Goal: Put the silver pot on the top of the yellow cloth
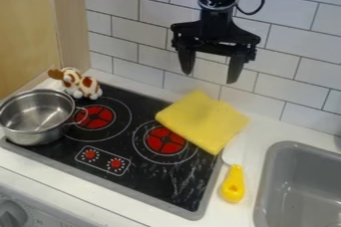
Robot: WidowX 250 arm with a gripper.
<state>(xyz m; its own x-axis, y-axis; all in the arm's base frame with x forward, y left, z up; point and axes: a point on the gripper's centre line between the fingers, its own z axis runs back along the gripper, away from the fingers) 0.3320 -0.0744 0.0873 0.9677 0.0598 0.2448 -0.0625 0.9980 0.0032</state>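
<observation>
White counter [289,130], toy stove [150,173] | claw [210,78] wide open, holding nothing | silver pot [33,137] well apart from yellow cloth [202,121], so basically whole job left imo

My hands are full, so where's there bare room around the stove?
Bare: the stovetop between the control knobs and yellow handle; the counter between the cloth and sink. Crowded: the left side, where the silver pot sits beside the plush toy.
</observation>
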